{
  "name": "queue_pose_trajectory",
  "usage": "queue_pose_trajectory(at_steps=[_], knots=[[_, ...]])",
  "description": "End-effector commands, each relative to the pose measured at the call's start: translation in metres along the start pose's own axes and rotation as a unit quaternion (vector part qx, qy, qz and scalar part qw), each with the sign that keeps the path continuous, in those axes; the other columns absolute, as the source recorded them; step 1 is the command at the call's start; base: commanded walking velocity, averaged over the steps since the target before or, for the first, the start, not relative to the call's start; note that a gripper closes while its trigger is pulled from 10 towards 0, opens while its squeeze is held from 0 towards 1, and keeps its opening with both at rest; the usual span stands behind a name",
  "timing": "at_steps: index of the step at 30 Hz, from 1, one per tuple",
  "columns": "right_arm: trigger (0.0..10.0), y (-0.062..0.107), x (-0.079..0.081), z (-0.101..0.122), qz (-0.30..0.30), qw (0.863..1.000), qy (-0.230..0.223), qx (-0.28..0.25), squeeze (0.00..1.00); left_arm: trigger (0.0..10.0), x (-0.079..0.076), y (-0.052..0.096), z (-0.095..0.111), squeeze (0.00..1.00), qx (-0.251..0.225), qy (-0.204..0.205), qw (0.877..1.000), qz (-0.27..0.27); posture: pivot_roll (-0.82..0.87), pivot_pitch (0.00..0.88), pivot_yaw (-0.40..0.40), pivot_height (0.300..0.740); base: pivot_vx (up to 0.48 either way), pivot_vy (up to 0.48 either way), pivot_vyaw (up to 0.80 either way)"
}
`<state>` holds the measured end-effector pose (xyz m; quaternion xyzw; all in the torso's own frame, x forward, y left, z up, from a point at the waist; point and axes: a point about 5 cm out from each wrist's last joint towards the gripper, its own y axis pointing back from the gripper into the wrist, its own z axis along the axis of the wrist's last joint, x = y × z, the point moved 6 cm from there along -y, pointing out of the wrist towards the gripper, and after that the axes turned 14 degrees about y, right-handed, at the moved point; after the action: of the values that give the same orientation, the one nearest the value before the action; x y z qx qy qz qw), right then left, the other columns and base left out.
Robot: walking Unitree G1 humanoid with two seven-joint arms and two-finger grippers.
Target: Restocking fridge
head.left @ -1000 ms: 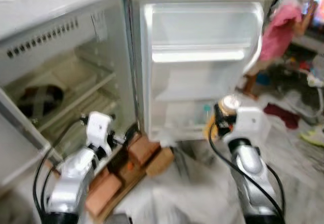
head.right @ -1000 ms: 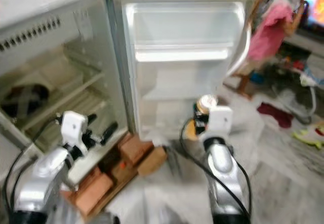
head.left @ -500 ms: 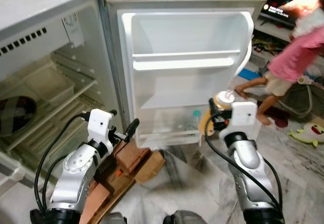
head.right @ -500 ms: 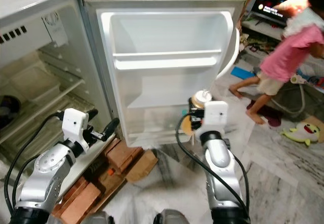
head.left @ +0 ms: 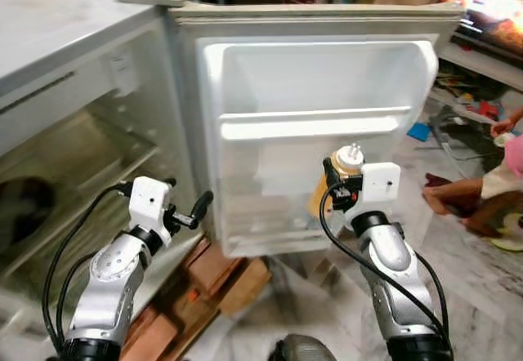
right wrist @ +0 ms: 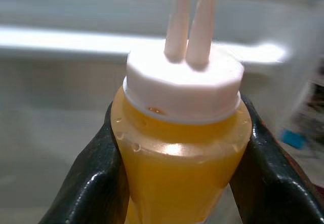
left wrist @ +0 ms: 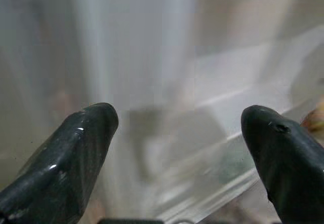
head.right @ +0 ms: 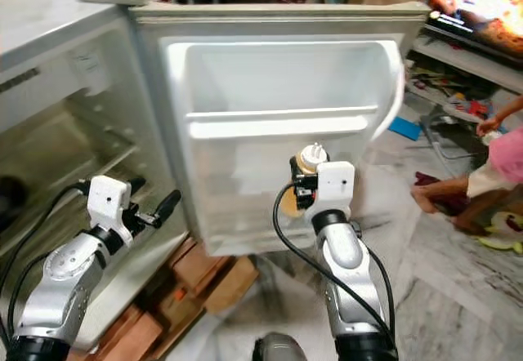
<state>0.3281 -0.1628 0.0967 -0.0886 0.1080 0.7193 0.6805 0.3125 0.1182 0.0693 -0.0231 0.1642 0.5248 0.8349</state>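
Note:
My right gripper (head.left: 335, 183) is shut on a yellow squeeze bottle (right wrist: 179, 148) with a white twin-nozzle cap (head.left: 347, 158). It holds the bottle upright in front of the open fridge door (head.left: 315, 83), just below the door's middle shelf (head.left: 315, 122). The black fingers (right wrist: 88, 183) clamp the bottle's shoulders on both sides. My left gripper (head.left: 196, 207) is open with nothing between its fingertips (left wrist: 76, 148), and sits near the door's hinge edge, by the fridge body (head.left: 73, 157).
Wire shelves (head.left: 90, 144) run inside the fridge body on the left. Bricks and wood blocks (head.left: 225, 275) lie on the floor under the fridge. A person's legs (head.left: 466, 193) are on the marble floor (head.left: 474, 296) at the right, with clutter behind.
The camera has shifted and the view is closer to the door. My right gripper has carried the bottle a little way at about the same height. The person has moved farther right.

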Motion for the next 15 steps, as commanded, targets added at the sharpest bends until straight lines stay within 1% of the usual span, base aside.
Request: queue_pose_trajectory(at_steps=[1, 10, 15], knots=[[10.0, -0.0035, 0.0057, 0.0132, 0.004, 1.000, -0.008, -0.021, 0.00, 10.0, 0.0134, 0.0076, 0.0045, 0.00, -0.002, -0.012, 1.000, 0.021, -0.03, 0.049, -0.062, 0.740, 0.000, 0.000, 0.00], [10.0, -0.0033, 0.0073, 0.0119, 0.006, 1.000, -0.010, -0.018, 0.00, 10.0, 0.0143, 0.0096, 0.0039, 0.00, 0.000, -0.013, 1.000, 0.025, -0.03, 0.052, -0.063, 0.740, 0.000, 0.000, 0.00], [10.0, 0.0034, 0.0062, 0.0086, 0.007, 1.000, -0.015, -0.007, 0.00, 10.0, 0.0186, 0.0157, 0.0019, 0.00, 0.007, -0.014, 0.999, 0.040, -0.02, 0.059, -0.064, 0.740, 0.000, 0.000, 0.00]])
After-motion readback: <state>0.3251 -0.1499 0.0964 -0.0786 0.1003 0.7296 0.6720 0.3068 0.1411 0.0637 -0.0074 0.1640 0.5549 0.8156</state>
